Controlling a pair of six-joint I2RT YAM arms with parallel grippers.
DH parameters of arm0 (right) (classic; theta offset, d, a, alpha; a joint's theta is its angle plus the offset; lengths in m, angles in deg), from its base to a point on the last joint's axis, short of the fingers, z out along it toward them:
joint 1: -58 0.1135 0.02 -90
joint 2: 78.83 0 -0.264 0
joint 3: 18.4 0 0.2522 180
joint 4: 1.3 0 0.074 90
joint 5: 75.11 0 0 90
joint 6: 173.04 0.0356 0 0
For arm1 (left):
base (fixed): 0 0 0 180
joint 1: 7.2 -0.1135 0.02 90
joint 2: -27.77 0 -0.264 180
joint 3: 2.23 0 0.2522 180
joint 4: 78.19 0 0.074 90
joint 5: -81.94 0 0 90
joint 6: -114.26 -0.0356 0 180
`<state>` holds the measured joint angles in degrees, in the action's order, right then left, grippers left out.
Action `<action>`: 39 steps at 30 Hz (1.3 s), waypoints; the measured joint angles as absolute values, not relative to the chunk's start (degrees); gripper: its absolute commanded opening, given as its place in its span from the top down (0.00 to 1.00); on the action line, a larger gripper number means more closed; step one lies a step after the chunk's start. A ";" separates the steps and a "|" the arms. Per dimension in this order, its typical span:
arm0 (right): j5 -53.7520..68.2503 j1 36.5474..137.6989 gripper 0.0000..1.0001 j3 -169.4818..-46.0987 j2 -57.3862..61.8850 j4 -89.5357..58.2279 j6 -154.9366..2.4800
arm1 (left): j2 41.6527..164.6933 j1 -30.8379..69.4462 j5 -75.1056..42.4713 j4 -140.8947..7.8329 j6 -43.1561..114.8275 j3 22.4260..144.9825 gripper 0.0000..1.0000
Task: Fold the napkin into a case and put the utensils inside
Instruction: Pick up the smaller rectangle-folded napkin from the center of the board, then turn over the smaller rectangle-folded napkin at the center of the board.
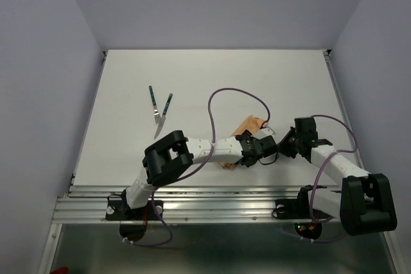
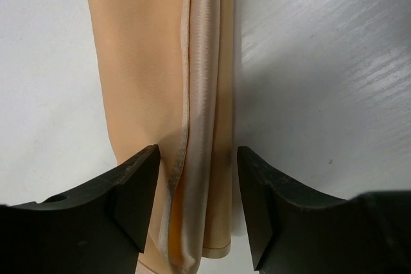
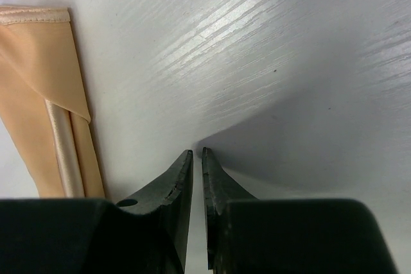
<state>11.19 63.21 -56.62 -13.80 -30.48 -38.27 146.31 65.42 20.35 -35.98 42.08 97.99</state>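
Nearest the table's front edge, the left gripper [image 2: 196, 197] has its jaws apart, straddling the near end of the napkin [image 2: 148, 62]. The cloth is already folded lengthwise into a narrow, layered strip lying flat on the table [image 3: 289, 62]. Neither finger seems to pinch it, though any contact underneath is hidden. Just beside it, the right gripper [image 3: 197, 178] has its jaws drawn almost together on nothing, above bare tabletop with the strip off to one side. Farther back and well apart to the left, the utensils [image 1: 159, 110] lie untouched, metal ends converging. The step in hand is probably finishing the case. The next move calls for closing on the strip's loose edge to finish or open the pouch, then fetching the cutlery.
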 measured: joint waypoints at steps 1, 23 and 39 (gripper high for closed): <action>11.12 63.21 0.83 -56.67 -13.71 -30.48 -38.27 | 146.37 65.42 20.54 -35.94 42.10 98.14 0.41; 10.35 63.21 0.83 -56.76 -13.56 -30.70 -38.49 | 153.08 66.63 28.06 -33.58 42.52 103.83 0.90; 11.58 63.19 0.81 -62.90 -23.33 -42.78 -39.82 | 146.13 60.40 6.47 -38.12 36.90 103.08 1.00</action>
<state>11.58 63.19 -62.90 -23.33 -42.78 -39.82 146.13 60.40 6.47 -38.12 36.90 103.08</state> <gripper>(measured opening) 0.186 0.052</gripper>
